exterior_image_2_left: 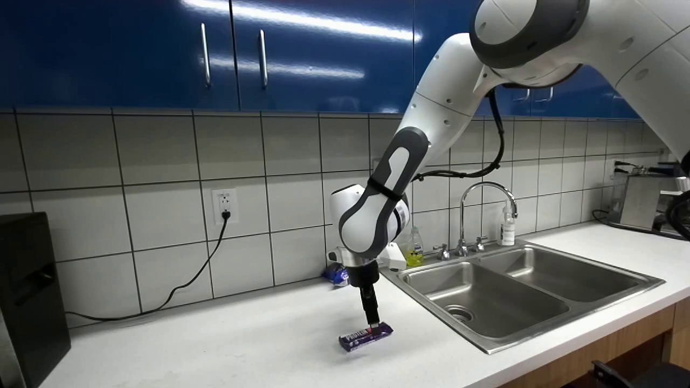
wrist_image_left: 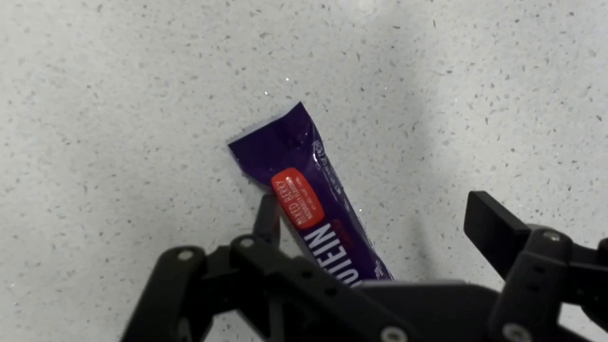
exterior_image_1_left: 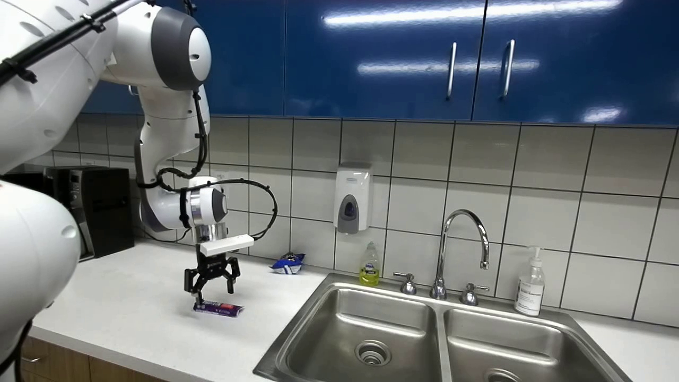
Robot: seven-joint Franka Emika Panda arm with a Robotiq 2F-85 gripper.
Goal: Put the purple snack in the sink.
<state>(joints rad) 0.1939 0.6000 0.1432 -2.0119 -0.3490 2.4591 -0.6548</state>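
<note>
The purple snack lies flat on the white counter in both exterior views (exterior_image_1_left: 220, 309) (exterior_image_2_left: 357, 339). In the wrist view the snack (wrist_image_left: 327, 204) runs diagonally, with a red label, and its lower end is hidden by the gripper. My gripper (exterior_image_1_left: 215, 294) is open and low over the snack; it also shows in an exterior view (exterior_image_2_left: 372, 318). In the wrist view (wrist_image_left: 373, 209) the left finger is right beside the snack's long edge, and I cannot tell if they touch. The right finger stands apart from it. The steel double-basin sink (exterior_image_1_left: 360, 318) (exterior_image_2_left: 496, 302) is beside the snack.
A small blue packet (exterior_image_1_left: 289, 263) lies near the tiled wall. A yellow dish soap bottle (exterior_image_1_left: 370, 270), a chrome faucet (exterior_image_1_left: 442, 257) and a white pump bottle (exterior_image_1_left: 530, 292) stand at the sink's back rim. A black appliance (exterior_image_1_left: 106, 212) stands at the counter's far end.
</note>
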